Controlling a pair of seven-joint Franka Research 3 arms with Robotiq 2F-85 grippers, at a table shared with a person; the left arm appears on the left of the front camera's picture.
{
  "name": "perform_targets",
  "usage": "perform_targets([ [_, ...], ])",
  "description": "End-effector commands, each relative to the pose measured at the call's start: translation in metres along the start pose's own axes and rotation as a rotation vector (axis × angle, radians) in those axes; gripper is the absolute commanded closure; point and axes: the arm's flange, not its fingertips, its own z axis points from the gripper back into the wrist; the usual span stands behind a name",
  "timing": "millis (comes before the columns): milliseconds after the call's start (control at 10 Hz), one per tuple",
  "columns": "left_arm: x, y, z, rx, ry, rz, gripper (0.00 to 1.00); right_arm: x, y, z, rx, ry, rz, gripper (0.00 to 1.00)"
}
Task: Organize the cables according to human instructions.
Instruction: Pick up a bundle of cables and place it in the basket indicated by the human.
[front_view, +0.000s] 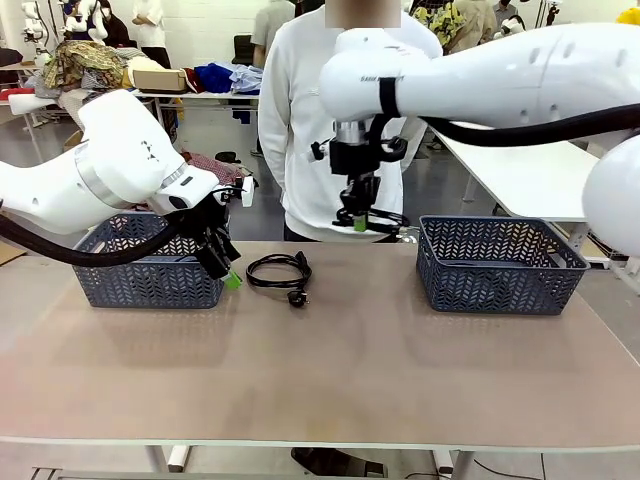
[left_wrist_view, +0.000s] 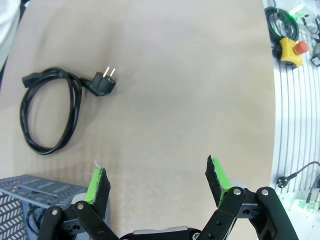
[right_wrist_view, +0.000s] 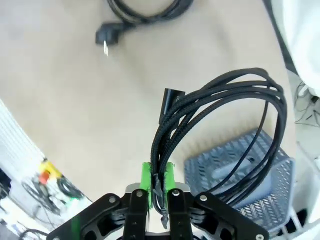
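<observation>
At the far left of the table (front_view: 330, 380) stands the left basket (front_view: 150, 268), a blue-grey lattice tub. The left gripper (front_view: 226, 272) hangs just beside the basket's right end, well above the table and tilted down. In the left wrist view its jaws (left_wrist_view: 157, 182) stand wide apart with bare tabletop between the green pads (left_wrist_view: 99, 184), gripping nothing.

Just right of it the loose cable (front_view: 278, 272) lies flat on the table as a round black coil. Its chunky plug (front_view: 297, 297) sits at the near side of the coil. The left wrist view shows the same coil (left_wrist_view: 50, 112) well apart from the fingertips, its two-pin plug (left_wrist_view: 102, 82) pointing away from the loop.

Near the middle, in front of the person (front_view: 330, 120) standing at the far side, the right gripper (front_view: 358, 222) hangs raised above the table. Its jaws are pinched tight on the held cable (right_wrist_view: 225, 100), a braided black coil. The coil's loops spread out beyond the pads (right_wrist_view: 146, 175).

To the right, the right basket (front_view: 500, 265) stands on the table.
</observation>
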Motion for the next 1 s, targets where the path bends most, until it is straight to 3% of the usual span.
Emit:
perform_targets([
  [0, 0.0, 0.001, 0.001, 0.0, -0.001, 0.001, 0.0, -0.039, -0.011, 0.003, -0.083, -0.015, 0.105, 1.0],
  [500, 0.0, 0.001, 0.001, 0.0, -0.001, 0.001, 0.0, -0.105, -0.043, 0.001, -0.172, -0.067, 0.259, 1.0],
  [700, 0.0, 0.001, 0.001, 0.0, -0.001, 0.001, 0.0, -0.104, -0.048, 0.0, -0.123, -0.126, 0.206, 1.0],
  [800, 0.0, 0.001, 0.001, 0.0, -0.001, 0.001, 0.0, -0.094, -0.052, 0.009, -0.143, -0.059, 0.224, 1.0],
  [900, 0.0, 0.001, 0.001, 0.0, -0.001, 0.001, 0.0, -0.094, -0.052, 0.009, -0.143, -0.059, 0.224, 1.0],
])
